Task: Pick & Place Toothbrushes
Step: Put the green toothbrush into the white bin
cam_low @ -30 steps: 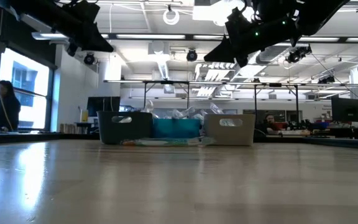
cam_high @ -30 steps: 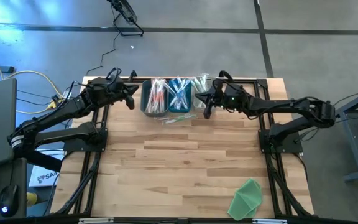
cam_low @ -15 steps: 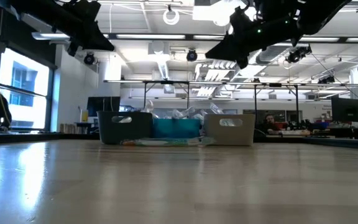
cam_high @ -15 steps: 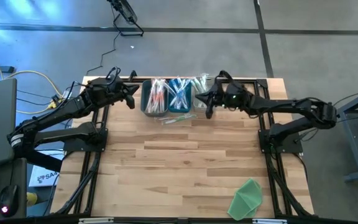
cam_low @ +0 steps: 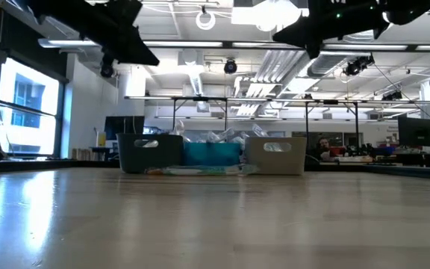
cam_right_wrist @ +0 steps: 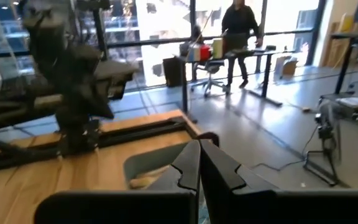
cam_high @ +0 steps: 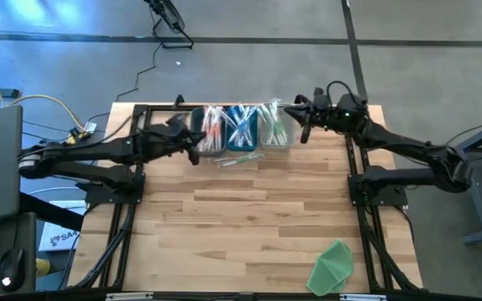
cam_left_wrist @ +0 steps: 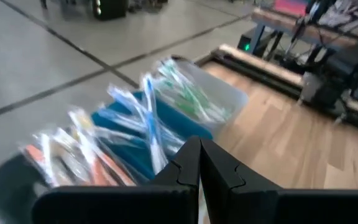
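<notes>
Three bins stand in a row at the table's far edge. The dark bin (cam_high: 204, 134) holds pink and orange toothbrushes (cam_left_wrist: 73, 155), the blue bin (cam_high: 241, 130) blue ones (cam_left_wrist: 143, 115), and the clear bin (cam_high: 274, 125) green ones (cam_left_wrist: 191, 93). A few loose toothbrushes (cam_high: 239, 160) lie on the table in front of the bins. My left gripper (cam_high: 194, 154) is shut and empty, above the dark bin's near left corner. My right gripper (cam_high: 303, 130) is shut and empty, raised just right of the clear bin.
A folded green sheet (cam_high: 333, 266) lies at the table's near right corner. Black frame rails (cam_high: 132, 201) run along both sides of the wooden table (cam_high: 241, 217). In the right wrist view, a person (cam_right_wrist: 238, 25) stands in the room beyond the table.
My left gripper has swung toward the table's right and near side, up to the dark bin's near left corner. My right gripper has risen and drawn back from the clear bin's front toward the right and far edge. Both have stayed shut.
</notes>
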You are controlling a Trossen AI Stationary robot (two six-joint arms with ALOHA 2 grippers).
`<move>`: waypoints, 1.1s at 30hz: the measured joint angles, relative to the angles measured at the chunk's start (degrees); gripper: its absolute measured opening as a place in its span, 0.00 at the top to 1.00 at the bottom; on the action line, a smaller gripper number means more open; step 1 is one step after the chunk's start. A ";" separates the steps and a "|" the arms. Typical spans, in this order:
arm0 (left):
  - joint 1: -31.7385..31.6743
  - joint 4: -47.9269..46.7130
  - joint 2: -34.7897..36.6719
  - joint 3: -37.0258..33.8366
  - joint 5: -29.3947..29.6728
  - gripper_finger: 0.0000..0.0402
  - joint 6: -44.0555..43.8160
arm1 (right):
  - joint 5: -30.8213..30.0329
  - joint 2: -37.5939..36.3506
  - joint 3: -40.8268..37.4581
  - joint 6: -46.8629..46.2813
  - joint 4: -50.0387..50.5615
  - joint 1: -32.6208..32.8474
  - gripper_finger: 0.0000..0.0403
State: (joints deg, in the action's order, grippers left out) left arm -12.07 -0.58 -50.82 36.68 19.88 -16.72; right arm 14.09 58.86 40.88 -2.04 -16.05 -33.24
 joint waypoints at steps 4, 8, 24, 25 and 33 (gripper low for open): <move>2.91 1.71 -5.63 0.47 2.02 0.99 -2.11 | -0.04 -2.97 0.00 -0.20 0.87 -1.93 0.99; 5.64 1.84 -10.76 1.54 5.59 0.99 -6.13 | -0.51 -5.10 0.00 0.31 1.99 -4.01 0.99; 12.63 3.30 -28.36 5.86 8.73 1.00 -18.28 | -0.28 -5.87 0.00 2.32 2.26 -7.71 0.99; 12.60 2.98 -29.91 7.08 8.77 1.00 -18.28 | -0.27 -5.87 0.00 2.30 2.42 -7.89 0.99; 12.43 -5.65 -41.88 15.18 11.76 1.00 -20.03 | 0.00 -5.87 0.00 2.33 5.30 -9.11 0.99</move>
State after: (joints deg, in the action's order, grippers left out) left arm 0.36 -6.22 -92.70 51.86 31.64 -36.75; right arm 14.09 52.99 40.88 0.28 -10.75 -42.35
